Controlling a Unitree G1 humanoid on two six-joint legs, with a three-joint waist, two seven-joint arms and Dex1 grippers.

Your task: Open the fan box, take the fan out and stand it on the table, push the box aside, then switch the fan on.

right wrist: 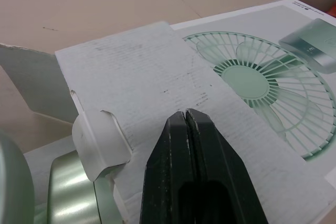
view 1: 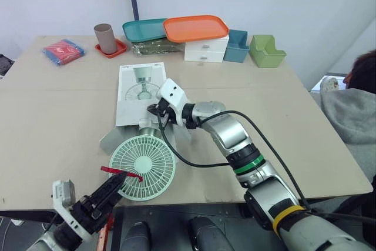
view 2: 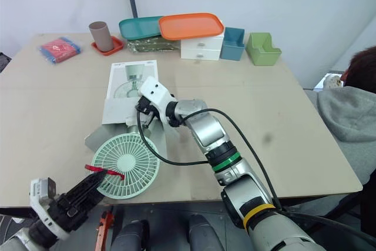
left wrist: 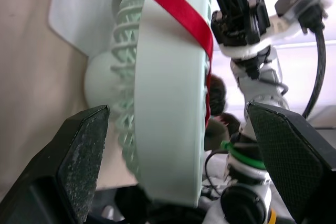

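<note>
The white fan box (view 1: pixel 136 93) lies flat mid-table with its near end flaps open. The mint-green fan (view 1: pixel 143 166) lies face up at the table's front edge, its base (right wrist: pixel 73 192) still at the box's mouth. A red ribbon (view 1: pixel 120 173) crosses the fan's left rim. My left gripper (left wrist: pixel 176 109) is open, one finger (left wrist: pixel 79 166) on each side of that rim (left wrist: pixel 168 103). My right gripper (right wrist: pixel 188 124) is shut with nothing in it, its tips resting on the box's top face near the open end.
Along the far edge stand a brown cup (view 1: pixel 106 38) on a red coaster, a teal tray (view 1: pixel 145 29), an orange tray (view 1: pixel 195 27) on a white drawer unit (view 1: pixel 205 49), a blue bin (view 1: pixel 237 45) and a green bin (view 1: pixel 267 51). A red packet (view 1: pixel 63 51) lies far left. A person (view 1: pixel 358 104) sits at the right.
</note>
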